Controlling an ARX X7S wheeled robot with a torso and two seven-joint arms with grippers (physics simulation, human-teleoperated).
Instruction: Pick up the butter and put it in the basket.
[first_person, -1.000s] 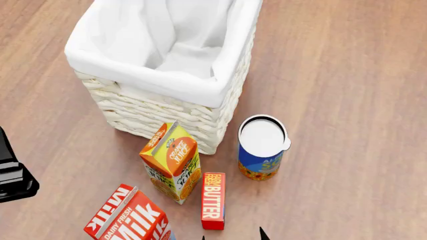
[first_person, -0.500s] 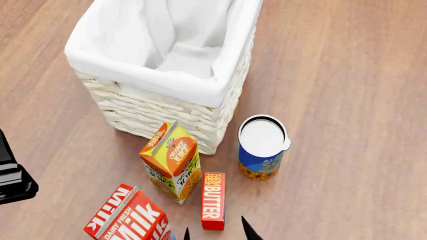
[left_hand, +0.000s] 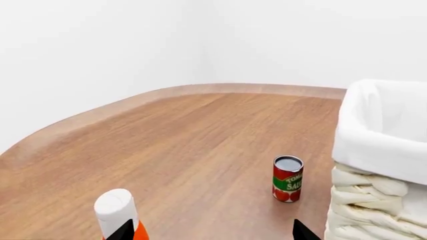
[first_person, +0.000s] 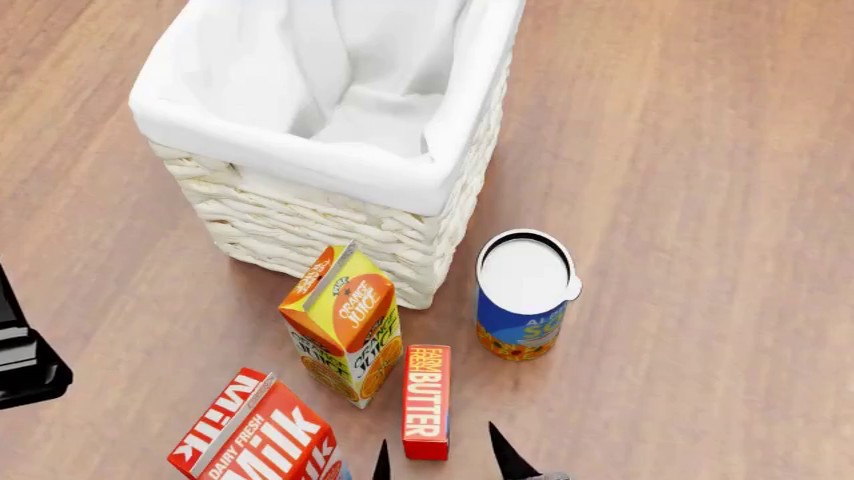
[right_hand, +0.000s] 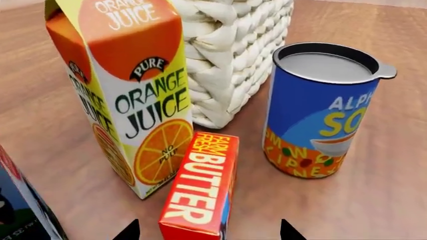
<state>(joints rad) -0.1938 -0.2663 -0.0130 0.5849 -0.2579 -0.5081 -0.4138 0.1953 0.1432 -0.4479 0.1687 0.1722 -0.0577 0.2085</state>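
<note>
Looking down our right arm, we see the butter (right_hand: 200, 192) lying flat on the wooden floor (first_person: 694, 200), just beside the orange juice carton (right_hand: 127, 90) and near the soup can (right_hand: 320, 110), short of the basket (first_person: 334, 190). Its long axis runs straight away from our right gripper (first_person: 441, 460), whose fingers stand spread wide with nothing between them, one tip to each side of the box's near end. Our left gripper (left_hand: 210, 232) hangs released and empty, well apart, so we judge the right arm the nearer one.
</note>
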